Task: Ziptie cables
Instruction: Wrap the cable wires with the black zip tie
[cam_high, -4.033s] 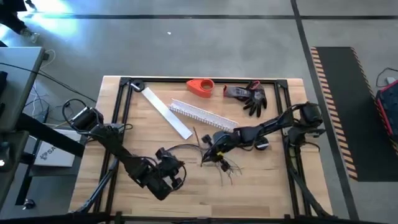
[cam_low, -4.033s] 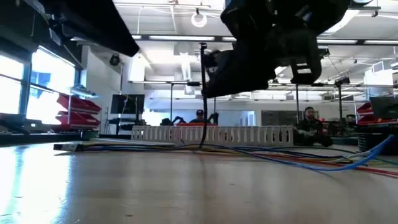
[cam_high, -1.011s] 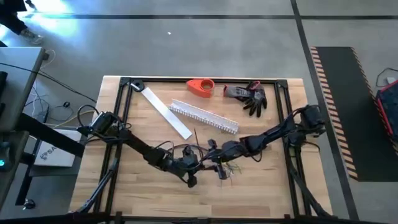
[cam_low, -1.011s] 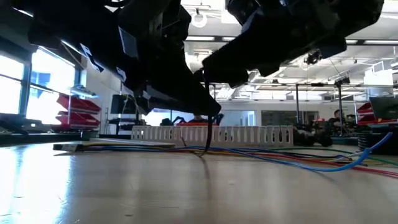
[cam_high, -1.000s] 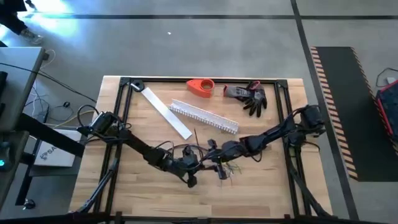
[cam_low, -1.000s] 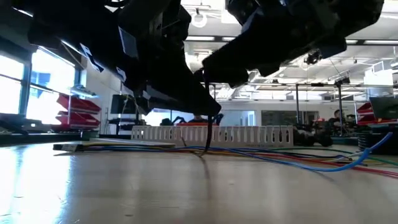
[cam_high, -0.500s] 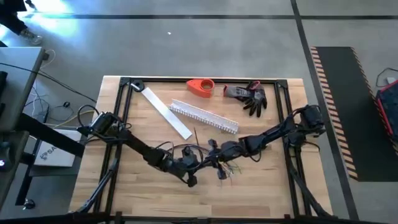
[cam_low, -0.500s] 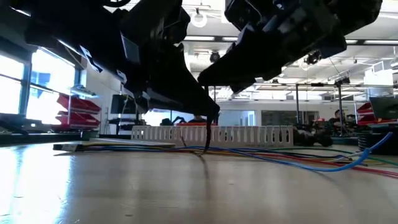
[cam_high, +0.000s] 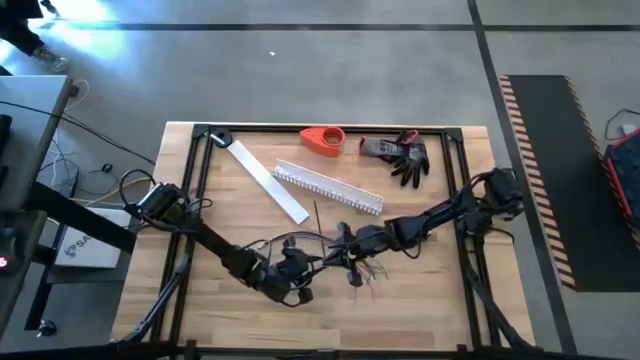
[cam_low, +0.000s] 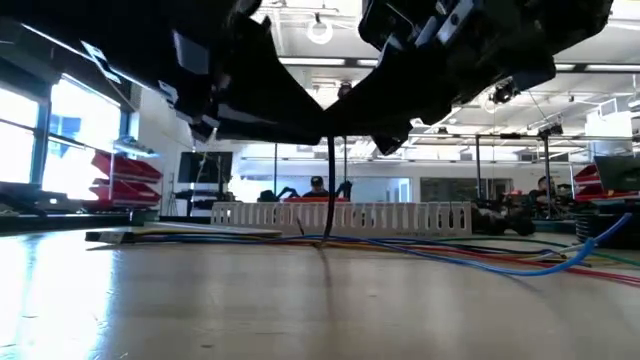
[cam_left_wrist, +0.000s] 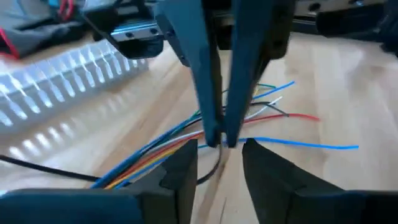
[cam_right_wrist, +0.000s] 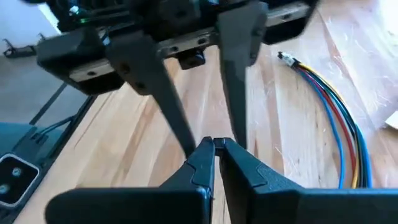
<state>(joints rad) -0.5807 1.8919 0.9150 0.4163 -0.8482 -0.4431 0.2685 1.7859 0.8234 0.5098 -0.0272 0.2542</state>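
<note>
The cables (cam_left_wrist: 155, 152) are a bundle of thin coloured wires lying on the wooden table, with their splayed ends (cam_high: 368, 272) toward the near side. Above them my right gripper (cam_right_wrist: 216, 144) is shut on a thin black zip tie (cam_low: 329, 190). My left gripper (cam_left_wrist: 221, 152) faces it from the table's left. It is open, and its two fingers (cam_right_wrist: 166, 99) stand on either side of the right gripper's fingertips. In the high view both grippers meet over the bundle, the left (cam_high: 315, 264) beside the right (cam_high: 338, 258). My right gripper pinches the black zip tie near its upper end (cam_low: 330, 150) between its two fingertips (cam_left_wrist: 211, 118). The fingers slant down from the table's right. The tie hangs slightly bowed below them, and its lower end (cam_low: 325, 238) reaches the cables on the table.
A white slotted channel (cam_high: 330, 187) lies slantwise behind the cables, with a flat white strip (cam_high: 268, 180) to its left. At the far edge lie a red object (cam_high: 322, 140) and dark gloves (cam_high: 400, 153). A black frame (cam_high: 195, 200) borders the tabletop.
My left gripper has drawn back a little toward the table's left and near edges, and its fingers have tipped up to a flatter angle. The zip tie, bowed half a second ago, still bows slightly. My right gripper has kept its place, shut.
</note>
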